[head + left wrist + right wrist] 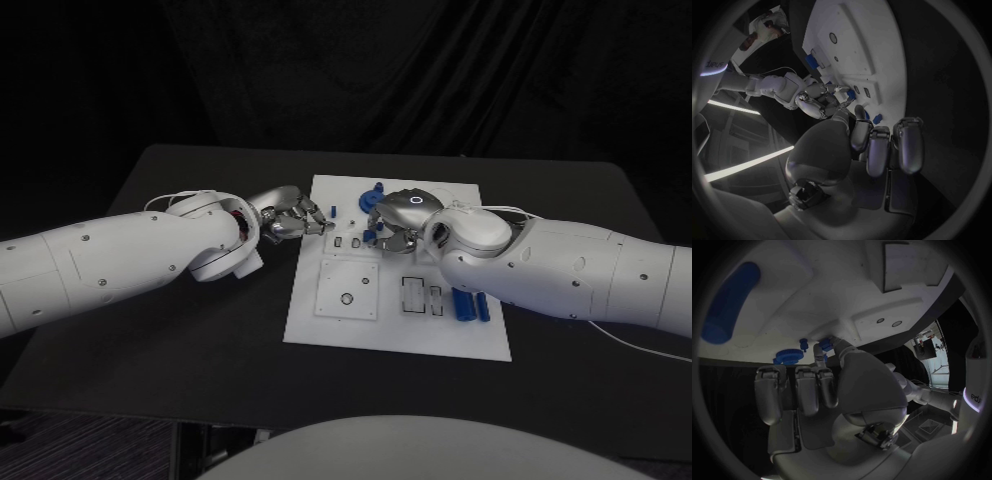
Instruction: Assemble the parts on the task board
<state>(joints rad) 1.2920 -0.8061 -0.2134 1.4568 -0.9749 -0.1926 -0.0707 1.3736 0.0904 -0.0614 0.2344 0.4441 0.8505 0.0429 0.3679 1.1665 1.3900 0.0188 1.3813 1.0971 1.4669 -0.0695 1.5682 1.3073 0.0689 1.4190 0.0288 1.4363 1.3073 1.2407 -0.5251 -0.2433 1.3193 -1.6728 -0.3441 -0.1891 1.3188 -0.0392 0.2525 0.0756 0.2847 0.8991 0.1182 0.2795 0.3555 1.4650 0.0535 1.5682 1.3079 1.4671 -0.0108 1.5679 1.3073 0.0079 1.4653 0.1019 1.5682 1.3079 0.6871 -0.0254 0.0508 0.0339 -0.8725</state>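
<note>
The task board (353, 325) lies mid-counter (173, 340). The right hand (401, 215) is over its far end, fingers curled down, thumb and a finger apparently pinching a small blue part (825, 346) against the board; the grip is partly hidden, so I judge it held. A blue gear (372, 200) sits just beside that hand. The left hand (293, 220) hovers at the board's left edge, fingers curled in; I cannot tell whether it holds anything.

Risk: a tilted peg could jam at its hole, or the crowded hands could collide and shift the board.

Recesses: long blue pieces (469, 305) lie loose on the board near the right arm; neighbouring slots (418, 296) look vacant.
</note>
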